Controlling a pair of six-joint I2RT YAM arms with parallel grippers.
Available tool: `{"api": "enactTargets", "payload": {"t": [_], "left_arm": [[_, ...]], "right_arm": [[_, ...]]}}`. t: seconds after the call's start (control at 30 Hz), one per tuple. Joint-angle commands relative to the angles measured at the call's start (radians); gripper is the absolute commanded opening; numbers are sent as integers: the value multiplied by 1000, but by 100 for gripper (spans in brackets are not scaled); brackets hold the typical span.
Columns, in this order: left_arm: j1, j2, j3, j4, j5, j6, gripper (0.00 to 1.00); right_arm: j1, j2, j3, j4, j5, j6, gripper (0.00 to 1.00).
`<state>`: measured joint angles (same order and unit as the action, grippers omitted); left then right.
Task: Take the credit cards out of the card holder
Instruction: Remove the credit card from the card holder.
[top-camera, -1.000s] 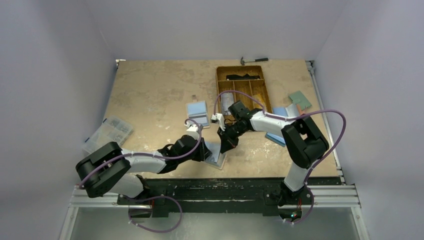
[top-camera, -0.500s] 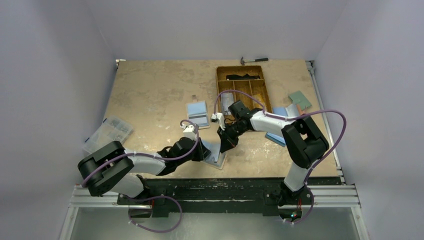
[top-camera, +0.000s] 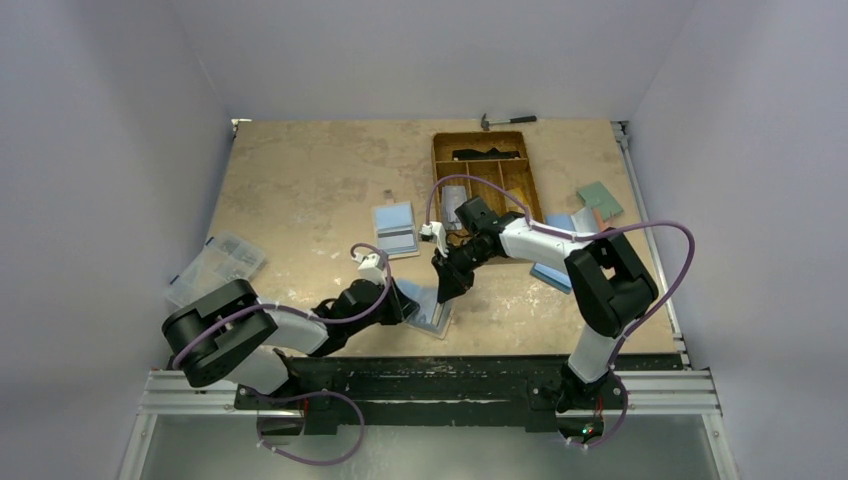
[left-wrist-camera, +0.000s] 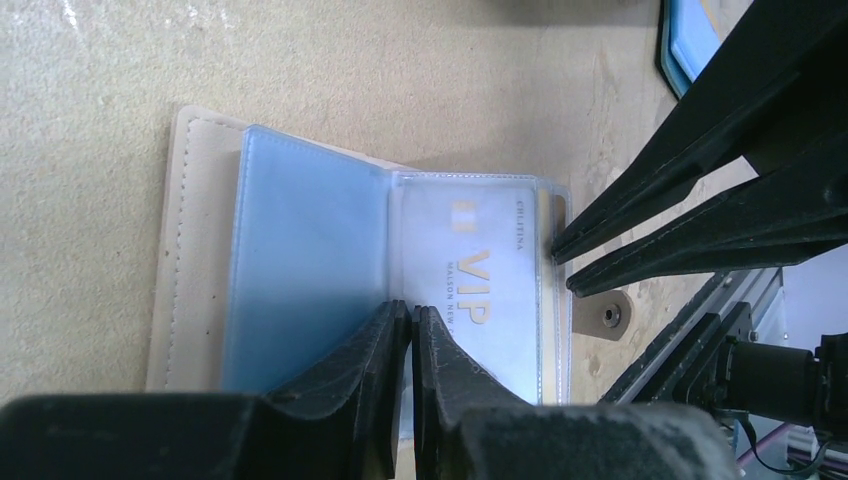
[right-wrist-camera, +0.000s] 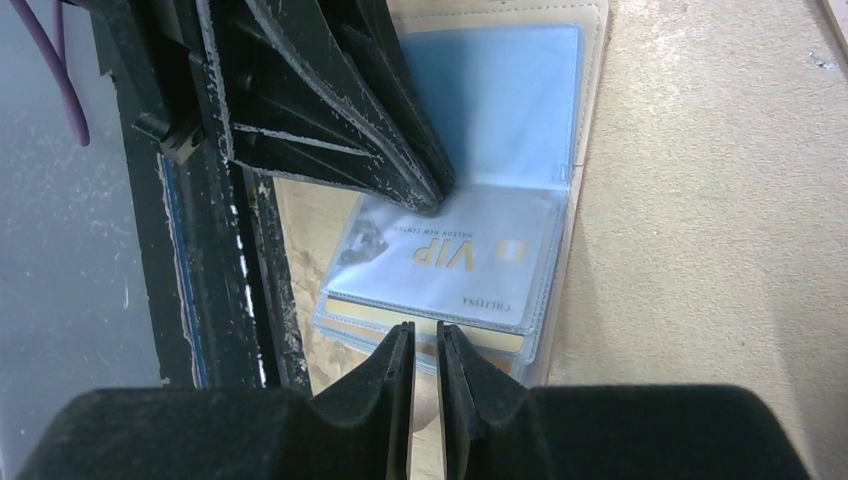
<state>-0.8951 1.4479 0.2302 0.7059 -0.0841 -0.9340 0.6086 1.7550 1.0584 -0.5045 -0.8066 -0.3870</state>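
Both narrow (grip unclear): left gripper (left-wrist-camera: 411, 308) on card holder (left-wrist-camera: 300, 230), right gripper (right-wrist-camera: 426, 328) at the credit cards (right-wrist-camera: 450, 255)

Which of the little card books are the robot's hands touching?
The open card holder at the table's near edge, showing a VIP card: left gripper on its fold, right gripper at its edge. The other holders lie farther back, untouched.

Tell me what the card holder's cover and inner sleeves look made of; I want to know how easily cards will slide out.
The card holder cover looks like tan leather or imitation leather, matte, with a stitched border; which of the two cannot be told. The inner sleeves look like thin, soft clear plastic, probably vinyl: glossy, with glare and seamed edges, and the VIP card reads through one.
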Motion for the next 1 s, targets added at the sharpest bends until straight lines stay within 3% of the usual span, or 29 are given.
{"api": "enactTargets", "payload": {"t": [0.0, 0.4, 0.97], "left_arm": [[3, 33, -55, -57, 59, -22, 12], [13, 44, -76, 9, 80, -41, 11], [19, 66, -97, 73, 117, -69, 13]], "right_arm": [[2, -30, 37, -20, -30, -38, 22], [2, -42, 45, -36, -119, -69, 22], [3, 5, 25, -6, 77, -53, 14]]}}
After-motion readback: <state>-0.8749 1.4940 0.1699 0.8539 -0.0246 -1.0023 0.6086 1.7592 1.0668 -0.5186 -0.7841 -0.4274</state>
